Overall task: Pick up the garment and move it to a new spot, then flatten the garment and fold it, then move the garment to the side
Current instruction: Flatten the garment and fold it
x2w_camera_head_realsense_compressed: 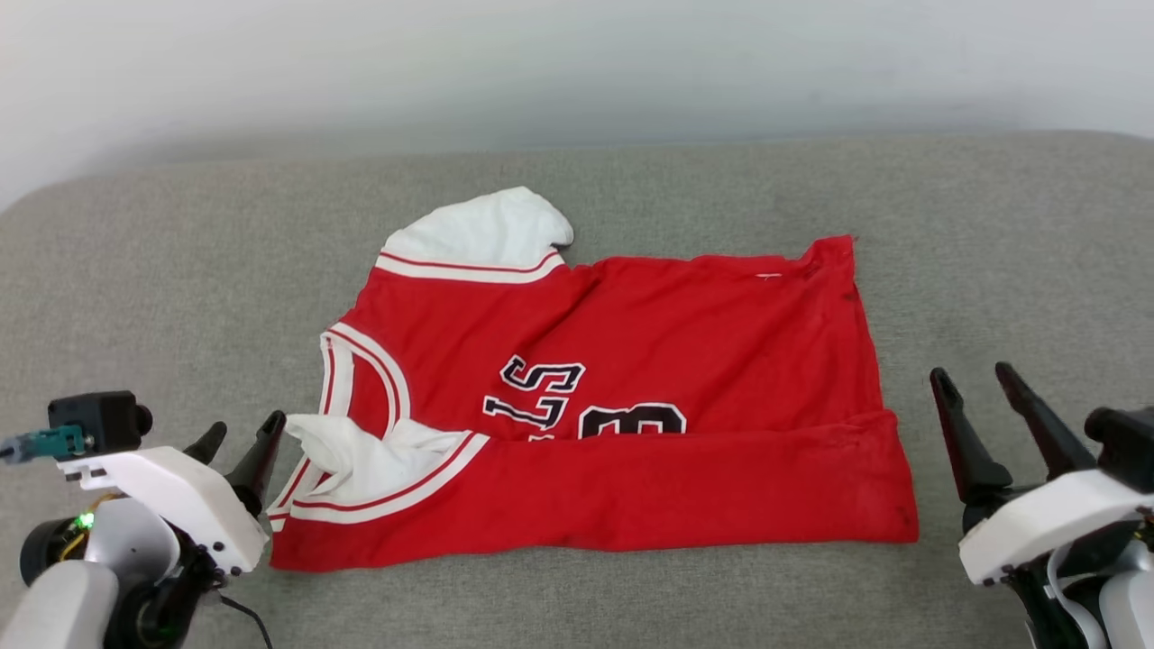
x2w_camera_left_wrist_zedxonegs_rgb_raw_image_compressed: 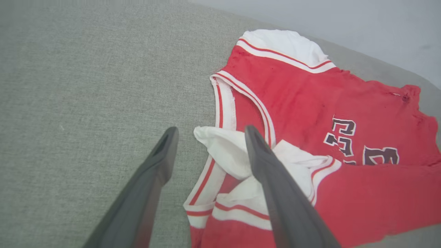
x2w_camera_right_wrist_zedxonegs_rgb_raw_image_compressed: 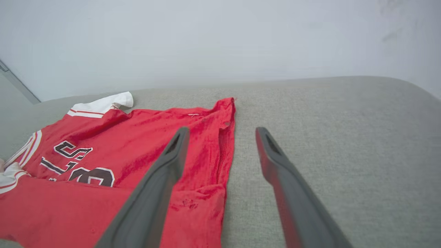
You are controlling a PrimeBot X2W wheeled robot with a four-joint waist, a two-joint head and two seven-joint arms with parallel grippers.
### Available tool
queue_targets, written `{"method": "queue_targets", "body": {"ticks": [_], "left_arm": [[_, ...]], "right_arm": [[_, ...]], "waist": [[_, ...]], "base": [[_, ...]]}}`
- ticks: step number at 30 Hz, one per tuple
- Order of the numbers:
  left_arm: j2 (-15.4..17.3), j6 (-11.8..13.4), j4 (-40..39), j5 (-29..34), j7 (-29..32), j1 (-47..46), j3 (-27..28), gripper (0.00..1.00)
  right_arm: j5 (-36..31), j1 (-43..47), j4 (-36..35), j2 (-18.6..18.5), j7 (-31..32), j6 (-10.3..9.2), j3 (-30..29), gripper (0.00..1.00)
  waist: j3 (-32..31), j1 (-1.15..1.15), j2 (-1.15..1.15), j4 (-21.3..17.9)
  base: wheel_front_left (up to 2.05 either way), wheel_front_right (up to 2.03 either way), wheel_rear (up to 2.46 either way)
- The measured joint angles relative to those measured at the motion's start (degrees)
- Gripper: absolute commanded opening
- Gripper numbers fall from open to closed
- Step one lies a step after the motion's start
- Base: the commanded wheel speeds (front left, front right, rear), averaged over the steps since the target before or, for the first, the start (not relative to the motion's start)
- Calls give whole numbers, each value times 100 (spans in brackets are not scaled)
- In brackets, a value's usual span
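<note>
Two grippers, both spread wide, nothing held. Garment (x2w_camera_head_realsense_compressed: 685,361) lies on grey cushion (x2w_camera_head_realsense_compressed: 180,270) between them, front up, near long edge doubled over so it hides the bottom of the lettering (x2w_camera_head_realsense_compressed: 559,401). Going by the lie, 1st lengthwise fold looks done. L gripper (x2w_camera_head_realsense_compressed: 245,424) sits at collar end: bunched near sleeve (x2w_camera_left_wrist_zedxonegs_rgb_raw_image_compressed: 224,151) is right at its inner finger, can't tell if touching; outer finger is over bare cushion. R gripper (x2w_camera_head_realsense_compressed: 970,371) sits at hem end: hem edge is just off its inner finger, apart from it, w/ outer finger over bare cushion. Prob placed at both ends since that's where the folded edge gets pinched. Far sleeve (x2w_camera_head_realsense_compressed: 487,230) pokes out past the body, well beyond L fingertips, not tucked.
</note>
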Motion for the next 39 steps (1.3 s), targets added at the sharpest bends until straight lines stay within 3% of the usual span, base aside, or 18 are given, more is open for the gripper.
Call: {"method": "queue_targets", "body": {"ticks": [7, 12, 16, 22, 23, 25, 32, 39], "left_arm": [[703, -91, -745, -259, 1418, 218, -221, 100], [1049, 126, -942, -523, 2360, 422, -265, 100], [1177, 316, -881, -575, 2653, 531, -260, 100], [1077, 397, -519, -804, 2713, 575, -182, 100], [1050, 393, -466, -861, 2711, 565, -146, 76], [976, 360, -389, -998, 2688, 556, -79, 0], [701, 227, -301, -1058, 2288, 497, -42, 0], [655, 231, -678, -851, 1993, 504, -56, 0]], "right_arm": [[-587, 404, -736, 293, -314, 0, -302, 100], [-708, 539, -1185, 485, -215, 0, -333, 100], [-714, 530, -1368, 591, -209, 0, -279, 100], [-680, 417, -1403, 661, -191, 0, -208, 100], [-656, 417, -1392, 661, -186, 0, -226, 100], [-598, 417, -1368, 658, -145, 0, -270, 100], [-174, 420, -1332, 411, 601, 0, -575, 100], [486, 353, -1172, -86, 2929, -2, -782, 100]], "waist": [[-140, 0, 0, -149], [-12, 0, 0, -280], [170, 0, 0, -422], [454, -1, 0, -635], [488, 0, 0, -664], [537, -1, 0, -707], [509, -1, 0, -580], [448, 0, 0, -316]], "base": [[0, 0, 0], [0, 0, 0], [0, 0, 0], [0, 0, 0], [0, 0, 0], [0, 0, 0], [0, 0, 0], [0, 0, 0]]}}
